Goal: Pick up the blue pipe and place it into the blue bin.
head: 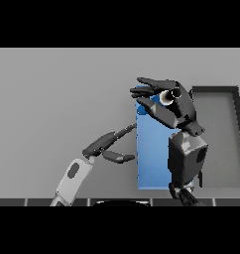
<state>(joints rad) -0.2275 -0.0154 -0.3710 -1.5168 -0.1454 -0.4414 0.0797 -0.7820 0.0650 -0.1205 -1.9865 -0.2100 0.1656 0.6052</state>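
The blue bin (152,154) is a long, wide blue block lying on the grey table, running from mid-table toward the near edge. My right hand (177,103) is over its far end, holding the blue pipe. The fingers reach left past the block's far corner and the thumb stretches across its top, with a bit of blue showing between them. The right forearm covers the block's right side. My left hand (106,144) is open just left of the block, fingers pointing at its left edge and the thumb almost touching it. Another bin (214,90) stands right of the block and looks dark-walled with a grey floor.
The dark-walled bin's left wall lies close beside the blue bin's right edge, partly behind my right forearm. Bare grey table (57,99) stretches across the left half and along the far side.
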